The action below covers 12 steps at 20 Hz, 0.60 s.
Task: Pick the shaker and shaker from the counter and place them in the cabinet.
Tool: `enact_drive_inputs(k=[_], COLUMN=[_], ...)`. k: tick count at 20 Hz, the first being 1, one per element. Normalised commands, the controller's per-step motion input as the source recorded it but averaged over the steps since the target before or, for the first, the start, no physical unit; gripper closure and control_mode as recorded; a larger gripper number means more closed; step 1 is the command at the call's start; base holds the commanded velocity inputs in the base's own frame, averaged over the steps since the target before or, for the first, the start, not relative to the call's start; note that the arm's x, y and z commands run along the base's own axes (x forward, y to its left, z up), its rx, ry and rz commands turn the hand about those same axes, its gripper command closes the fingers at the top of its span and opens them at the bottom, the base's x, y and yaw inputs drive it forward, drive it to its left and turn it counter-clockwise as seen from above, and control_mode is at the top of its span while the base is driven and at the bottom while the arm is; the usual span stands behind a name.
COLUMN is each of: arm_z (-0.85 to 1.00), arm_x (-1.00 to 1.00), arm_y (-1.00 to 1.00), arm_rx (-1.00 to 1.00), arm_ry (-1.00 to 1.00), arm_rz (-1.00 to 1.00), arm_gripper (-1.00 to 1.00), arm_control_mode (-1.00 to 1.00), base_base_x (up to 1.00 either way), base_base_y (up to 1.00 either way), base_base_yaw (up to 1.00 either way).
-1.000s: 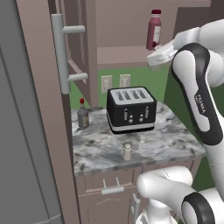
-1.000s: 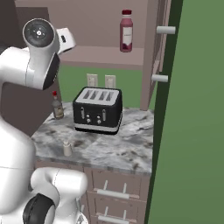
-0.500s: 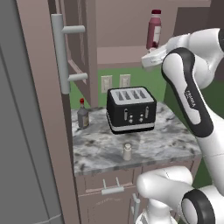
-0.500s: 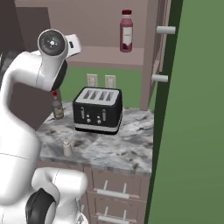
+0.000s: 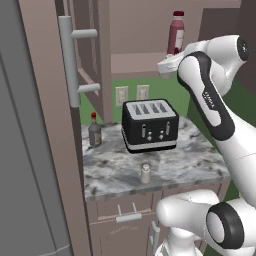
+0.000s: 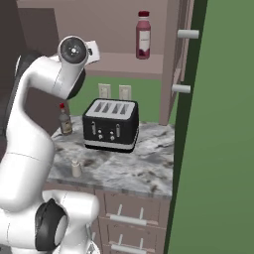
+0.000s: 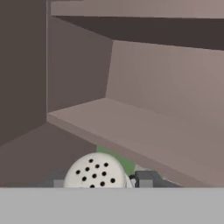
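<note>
Clamped in the gripper (image 7: 99, 186): one shaker (image 7: 95, 174), perforated cap toward the hand camera, raised to the cabinet (image 7: 144, 131) shelf edge. Swung nearer that shelf than a second ago, so judged to be mid-carry on the first placement. Down on the counter (image 5: 120, 172): the second shaker (image 5: 145, 173), waiting near the front edge. Behind it, the toaster (image 5: 149, 125); to its left, a red-capped bottle (image 5: 94, 131). Farther up, a maroon bottle (image 5: 176, 32) occupying part of the shelf, worth keeping clear of

The arm (image 5: 210, 100) has swung its upper joints further forward and a little lower, and the hand (image 5: 170, 64) has eased closer to the cabinet shelf (image 5: 135, 62).
</note>
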Motion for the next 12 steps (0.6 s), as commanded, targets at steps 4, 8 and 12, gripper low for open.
enact_drive_inputs(k=[4,8,12], arm_z=[-0.25,-0.25,-0.13], arm_x=[0.44,0.4,0.35], arm_y=[0.0,0.0,-0.01], arm_rx=[0.01,0.0,0.0], arm_ry=[0.0,0.0,0.0], arm_rz=[0.0,0.0,0.0], arm_gripper=[1.0,1.0,1.0], arm_control_mode=[-1.0,-1.0,-1.0], base_base_x=[0.0,0.0,0.0], base_base_y=[0.0,0.0,0.0], base_base_yaw=[0.0,0.0,0.0])
